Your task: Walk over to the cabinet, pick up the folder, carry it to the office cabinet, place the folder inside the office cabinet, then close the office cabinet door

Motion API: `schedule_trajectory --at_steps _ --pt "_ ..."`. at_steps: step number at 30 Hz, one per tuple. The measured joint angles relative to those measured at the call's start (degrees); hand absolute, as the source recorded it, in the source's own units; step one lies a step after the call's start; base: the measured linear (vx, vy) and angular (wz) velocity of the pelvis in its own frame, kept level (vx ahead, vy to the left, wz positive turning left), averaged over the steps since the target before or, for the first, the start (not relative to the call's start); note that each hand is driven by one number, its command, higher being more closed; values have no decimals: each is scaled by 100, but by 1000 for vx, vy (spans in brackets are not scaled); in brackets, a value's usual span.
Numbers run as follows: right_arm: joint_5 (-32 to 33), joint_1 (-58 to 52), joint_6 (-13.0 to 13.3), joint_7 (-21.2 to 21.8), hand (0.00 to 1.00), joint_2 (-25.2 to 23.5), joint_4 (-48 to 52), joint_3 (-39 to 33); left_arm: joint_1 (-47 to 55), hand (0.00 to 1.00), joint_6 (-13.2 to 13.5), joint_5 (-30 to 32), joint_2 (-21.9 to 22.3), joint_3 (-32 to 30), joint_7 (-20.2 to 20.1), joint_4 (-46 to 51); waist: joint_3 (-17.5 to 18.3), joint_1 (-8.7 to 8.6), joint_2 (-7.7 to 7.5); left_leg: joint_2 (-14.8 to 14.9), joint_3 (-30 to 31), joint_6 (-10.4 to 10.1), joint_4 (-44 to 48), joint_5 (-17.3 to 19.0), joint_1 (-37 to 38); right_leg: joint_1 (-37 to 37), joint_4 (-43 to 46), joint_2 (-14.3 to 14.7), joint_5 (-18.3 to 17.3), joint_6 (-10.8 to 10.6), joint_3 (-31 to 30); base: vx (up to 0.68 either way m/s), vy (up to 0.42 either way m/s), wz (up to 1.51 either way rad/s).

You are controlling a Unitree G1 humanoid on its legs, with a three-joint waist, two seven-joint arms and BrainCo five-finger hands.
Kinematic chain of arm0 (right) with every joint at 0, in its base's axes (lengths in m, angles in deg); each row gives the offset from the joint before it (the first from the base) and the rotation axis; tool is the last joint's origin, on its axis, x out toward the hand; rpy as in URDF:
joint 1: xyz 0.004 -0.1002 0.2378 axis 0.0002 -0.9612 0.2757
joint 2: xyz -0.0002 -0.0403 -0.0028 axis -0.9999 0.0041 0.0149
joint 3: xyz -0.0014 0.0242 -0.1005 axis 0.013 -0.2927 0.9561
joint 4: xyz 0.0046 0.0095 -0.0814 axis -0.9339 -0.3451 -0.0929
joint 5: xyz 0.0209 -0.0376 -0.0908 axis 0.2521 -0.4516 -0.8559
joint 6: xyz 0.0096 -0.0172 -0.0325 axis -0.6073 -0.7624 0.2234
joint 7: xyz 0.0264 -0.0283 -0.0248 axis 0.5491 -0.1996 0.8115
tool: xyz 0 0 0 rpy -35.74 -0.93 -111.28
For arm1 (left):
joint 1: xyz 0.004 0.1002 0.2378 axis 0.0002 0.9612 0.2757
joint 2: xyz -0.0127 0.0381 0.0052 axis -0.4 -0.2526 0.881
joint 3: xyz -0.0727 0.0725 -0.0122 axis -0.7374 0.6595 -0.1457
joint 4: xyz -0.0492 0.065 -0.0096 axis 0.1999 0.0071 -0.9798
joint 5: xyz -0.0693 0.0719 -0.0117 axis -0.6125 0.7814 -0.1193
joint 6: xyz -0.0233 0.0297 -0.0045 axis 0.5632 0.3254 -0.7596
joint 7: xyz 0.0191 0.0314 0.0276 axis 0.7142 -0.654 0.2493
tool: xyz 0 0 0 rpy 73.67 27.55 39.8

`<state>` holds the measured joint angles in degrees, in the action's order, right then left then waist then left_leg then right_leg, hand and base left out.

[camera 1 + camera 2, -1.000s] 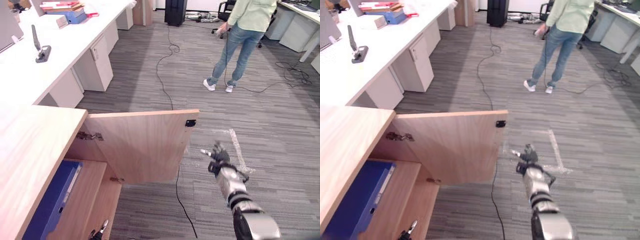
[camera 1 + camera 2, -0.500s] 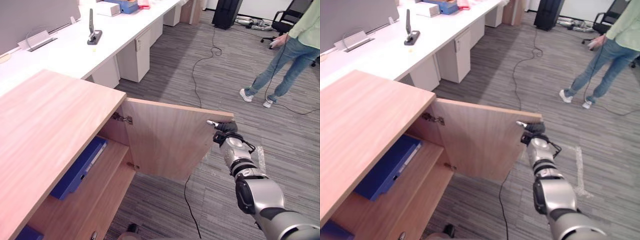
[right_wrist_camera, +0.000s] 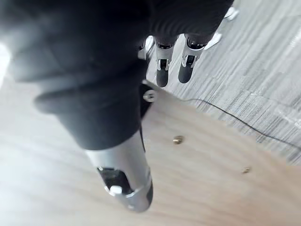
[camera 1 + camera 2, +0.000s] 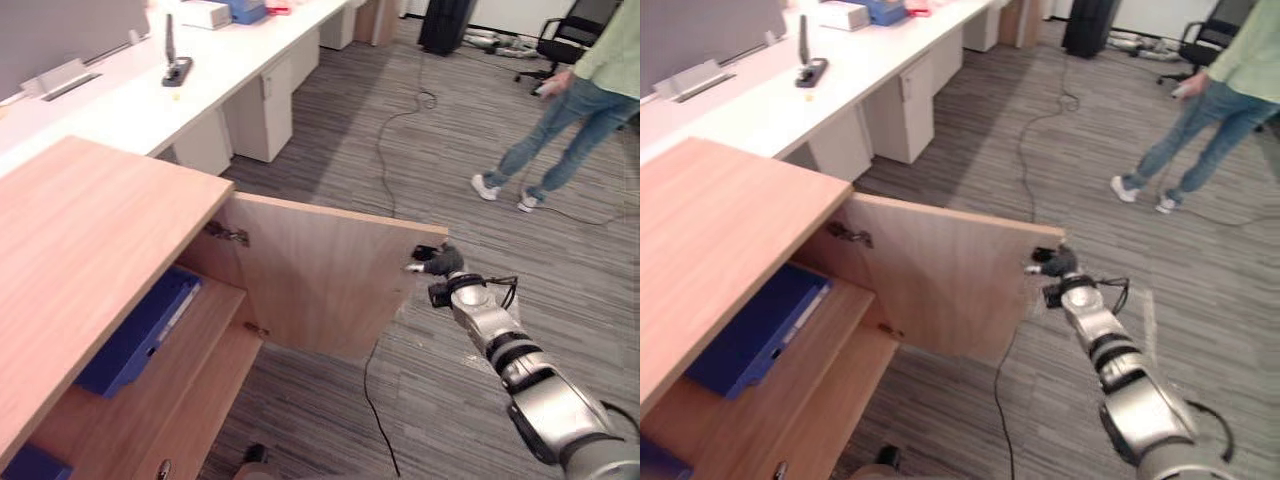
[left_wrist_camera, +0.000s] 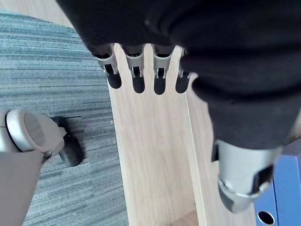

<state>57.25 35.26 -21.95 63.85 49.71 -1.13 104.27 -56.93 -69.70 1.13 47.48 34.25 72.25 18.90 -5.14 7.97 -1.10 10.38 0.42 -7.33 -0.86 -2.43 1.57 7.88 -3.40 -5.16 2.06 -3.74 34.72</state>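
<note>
A blue folder lies flat on the upper shelf inside the wooden office cabinet. The cabinet door stands wide open, swung out over the carpet. My right hand is at the door's top outer corner, by a small black catch, with straight fingers reaching past the door's edge. It holds nothing. In the left wrist view my left hand hangs open and empty beside a wooden cabinet panel, and a corner of the folder shows beyond the thumb.
A person in jeans stands on the carpet at the back right. Long white desks with drawer units run along the left behind the cabinet. An office chair stands far back. Another blue item lies on the lower shelf.
The camera has swung, showing more of the cabinet top. My right hand has risen from low beside the door to its top outer corner. The door's angle looks the same.
</note>
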Motion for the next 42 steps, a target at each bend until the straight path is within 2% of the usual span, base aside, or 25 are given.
schedule_trajectory --at_steps 2,4,5,7,10,12,13,17,19,21,23,24,25,26,27,28,29,31,34,35,37,39,40,41,42 --pt "-1 -137 -21 407 0 301 660 630 -74 0 -8 3 -8 -188 -8 -59 9 -93 4 166 -82 -13 101 0 20 0 -9 165 -71 110 -126 4 -112 -43" --pt "-66 -302 -27 1180 0 534 1515 1312 -252 0 -11 -18 -51 -370 -10 -198 51 -118 25 369 -222 -37 290 -18 34 8 -1 335 -174 271 -292 35 -132 -40" --pt "-162 -338 -26 1400 0 554 1722 1497 -296 0 -10 -20 -56 -437 -11 -223 75 -121 32 422 -267 -48 337 -26 35 8 5 385 -202 311 -328 54 -132 -30" --pt "-609 -491 14 2187 0 400 2677 2289 -549 0 -20 -30 -106 -688 -8 -330 164 -125 67 617 -362 -133 544 -113 17 70 21 569 -326 489 -379 54 -114 -14" --pt "-1024 -498 122 2746 0 75 3053 2703 -721 0 -84 -19 -235 -968 -8 -425 212 -95 44 709 -429 -146 705 -230 -30 120 35 658 -413 607 -382 34 -85 0" --pt "-1158 -508 288 3072 0 -185 3340 3016 -780 0 -139 -18 -493 -1411 -2 -497 282 -7 -11 800 -465 -98 881 -310 -51 149 115 729 -525 705 -384 31 -61 -1" --pt "-1160 -508 318 3125 0 -218 3364 3043 -775 0 -150 -18 -576 -1554 6 -527 296 21 -31 813 -467 -89 928 -318 -55 150 164 731 -584 719 -384 23 -45 -3" --pt "-1681 -504 334 3358 0 -252 3309 3420 -717 0 -217 -25 -1226 -2556 53 -869 380 271 -287 847 -441 -60 1328 -468 -267 217 456 702 -862 762 -226 -5 -18 21" --pt "-1916 -505 334 3383 0 -291 3254 3571 -686 0 -228 -37 -1348 -2856 68 -936 368 337 -390 841 -552 21 1500 -527 -452 236 523 676 -941 746 -1 -30 -18 60" --pt "-2306 -541 337 3393 0 -411 3124 3637 -651 0 -231 -44 -1368 -3167 84 -938 319 491 -530 834 -956 156 1486 -625 -566 256 576 630 -1072 711 378 -60 -12 101" --pt "-2614 -585 340 3393 0 -710 2713 3629 -539 0 -242 -152 -1359 -3202 110 -981 252 598 -670 779 -1240 599 2019 -197 -877 251 583 545 -1190 650 829 -66 6 108" --pt "-2842 -609 345 3384 0 -922 2434 3615 -443 0 -246 -189 -1341 -3232 124 -996 210 705 -746 669 -1388 814 2524 209 -1086 217 580 486 -1219 698 1043 -6 10 78" --pt "-2975 -636 345 3383 0 -1014 2292 3591 -405 0 -247 -201 -1323 -3244 130 -998 195 739 -768 616 -1458 870 2729 369 -1170 193 579 465 -1212 707 1144 57 62 113" --pt "-3306 -729 372 3305 0 -1279 1842 3523 -331 0 -244 -250 -1306 -3233 137 -1021 178 815 -804 484 -1785 1046 3021 743 -1253 148 577 406 -1184 757 1556 50 52 109" --pt "-3434 -766 382 3262 0 -1397 1608 3503 -294 0 -241 -259 -1298 -3223 140 -1041 170 832 -818 437 -1949 1093 3036 878 -1247 130 580 375 -1183 757 1714 95 90 136" --pt "-3651 -875 411 3202 0 -1565 1217 3368 -304 0 -233 -268 -1244 -3187 141 -1042 172 863 -827 392 -2191 1161 3009 1019 -1239 107 599 323 -1178 750 1988 116 100 143" --pt "-3968 -1091 412 3053 0 -1818 633 2989 -314 0 -225 -268 -1106 -3117 139 -1038 177 869 -832 377 -2541 1131 2795 1059 -1180 109 716 230 -1167 726 2353 152 140 148" --pt "-4422 -1360 392 2776 0 -2167 -204 2281 -268 0 -231 -254 -827 -2999 143 -1048 85 885 -724 195 -2991 1046 2345 997 -1079 101 1109 -1 -1232 588 2750 181 238 156" --pt "-4725 -1874 247 2064 0 -2857 -1622 517 -155 0 -236 -118 -474 -2544 162 -1040 76 859 -711 -379 -2676 968 1703 831 -1035 239 1316 -283 -1275 516 3420 181 255 155" --pt "-4723 -1931 213 1951 0 -2941 -1785 201 -141 0 -236 -82 -417 -2480 158 -1039 74 835 -707 -483 -2550 969 1592 784 -1028 265 1346 -300 -1274 514 3536 127 174 123" --pt "-4619 -2185 116 1549 0 -3148 -2149 -991 -136 0 -244 96 -250 -2238 141 -1036 47 729 -662 -786 -2205 1008 1173 600 -905 386 1375 -412 -1257 496 3789 101 145 98" --pt "-3965 -2486 -28 1072 0 -3274 -2443 -2766 -152 0 -261 252 43 -2028 56 -975 12 669 -483 -1117 -1879 1046 511 315 -568 588 1478 -563 -1171 407 3895 111 147 81" --pt "-3700 -2571 -51 928 0 -3278 -2460 -3135 -153 0 -271 321 133 -1984 29 -916 13 623 -427 -1183 -1759 1050 405 267 -517 628 1551 -612 -1157 384 3918 146 156 99" --pt "-3296 -2710 -108 700 0 -3239 -2519 -3741 -145 0 -293 511 251 -1659 -19 -877 12 529 -284 -1301 -1470 1084 261 191 -454 705 1927 -834 -1151 375 4023 126 127 122" --pt "-3111 -2918 -172 543 0 -3096 -2557 -4239 -131 0 -335 716 322 -1026 -60 -873 32 427 -81 -1417 -1130 1139 132 130 -374 775 2689 -1216 -1152 375 4066 135 124 137"
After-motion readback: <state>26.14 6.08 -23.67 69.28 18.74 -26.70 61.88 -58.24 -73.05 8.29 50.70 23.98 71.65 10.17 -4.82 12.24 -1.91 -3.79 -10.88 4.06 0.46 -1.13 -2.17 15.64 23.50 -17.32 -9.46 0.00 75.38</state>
